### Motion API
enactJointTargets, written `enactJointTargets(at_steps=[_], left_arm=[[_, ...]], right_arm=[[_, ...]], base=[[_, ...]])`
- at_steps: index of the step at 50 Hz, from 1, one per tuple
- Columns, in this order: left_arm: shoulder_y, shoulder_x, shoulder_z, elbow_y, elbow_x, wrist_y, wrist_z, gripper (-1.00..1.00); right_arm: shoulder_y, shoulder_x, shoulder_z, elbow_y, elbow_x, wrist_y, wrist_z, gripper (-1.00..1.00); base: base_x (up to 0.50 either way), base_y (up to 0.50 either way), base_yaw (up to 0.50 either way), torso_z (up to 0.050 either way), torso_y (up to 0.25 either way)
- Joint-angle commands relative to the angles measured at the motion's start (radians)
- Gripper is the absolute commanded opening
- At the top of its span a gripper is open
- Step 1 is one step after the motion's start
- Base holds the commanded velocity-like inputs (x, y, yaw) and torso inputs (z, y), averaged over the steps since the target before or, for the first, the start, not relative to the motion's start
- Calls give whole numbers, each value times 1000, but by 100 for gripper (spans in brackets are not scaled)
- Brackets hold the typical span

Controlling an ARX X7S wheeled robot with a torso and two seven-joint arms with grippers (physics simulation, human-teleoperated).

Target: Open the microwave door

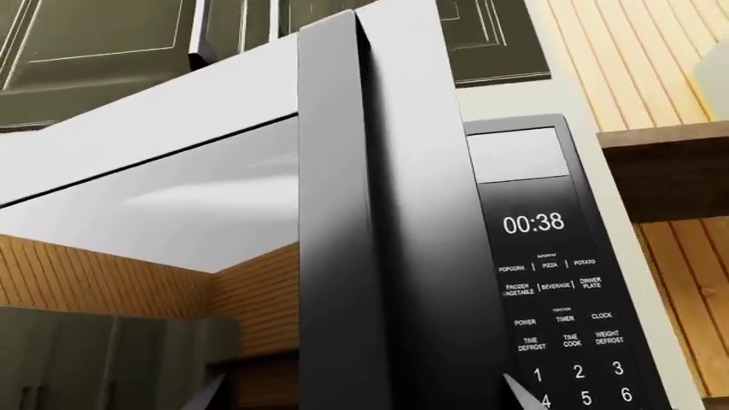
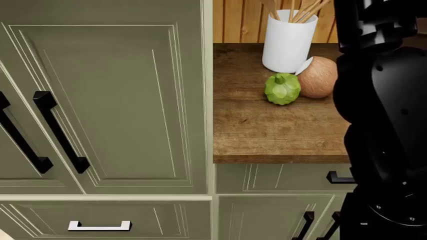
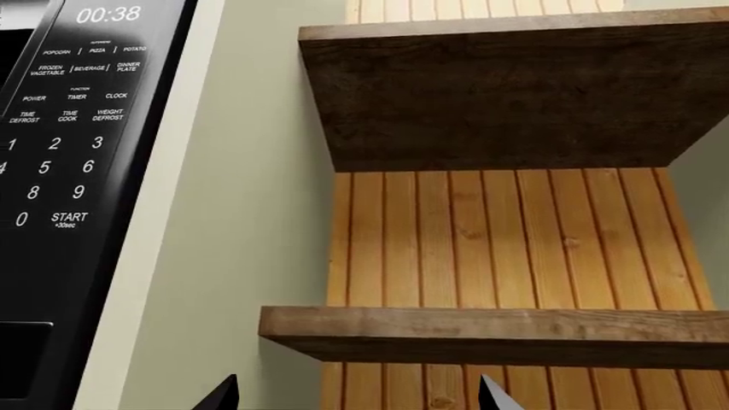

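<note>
Left gripper (image 1: 358,395): jaws spread wide, tips either side of the microwave door (image 1: 376,222) edge, not visibly touching it. Door stands ajar, swung out from the microwave, its glass face to one side and the keypad panel (image 1: 564,299) to the other, display (image 1: 533,224) reads 00:38. Right gripper (image 3: 355,395): jaws apart, holding nothing, facing wooden shelves (image 3: 501,333) beside the microwave. Head view: wooden table (image 2: 267,125) with green squash (image 2: 282,89), brown coconut (image 2: 317,76), white utensil holder (image 2: 288,41); green cabinet doors (image 2: 107,100) alongside
</note>
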Motion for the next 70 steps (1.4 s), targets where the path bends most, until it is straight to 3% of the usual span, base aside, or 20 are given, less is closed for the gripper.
enactJointTargets(at_steps=[1,12,24,54,70], left_arm=[[-60,-7,-39,19,-120,-49,-73,100],[-146,13,-16,-31,-448,-36,-318,100],[-117,102,42,-43,-536,28,-364,100],[-38,358,285,-162,-307,253,-156,100],[-109,445,411,-453,-108,421,-11,100]], right_arm=[[4,1,-9,-2,4,2,6,100],[3,6,-6,-6,11,2,12,100],[6,14,-1,-6,21,2,17,100],[-22,50,32,-24,39,-3,37,100],[-19,64,35,-15,44,-6,37,100]], base=[[0,0,0,0,0],[0,0,0,0,0],[0,0,0,0,0],[0,0,0,0,0],[0,0,0,0,0]])
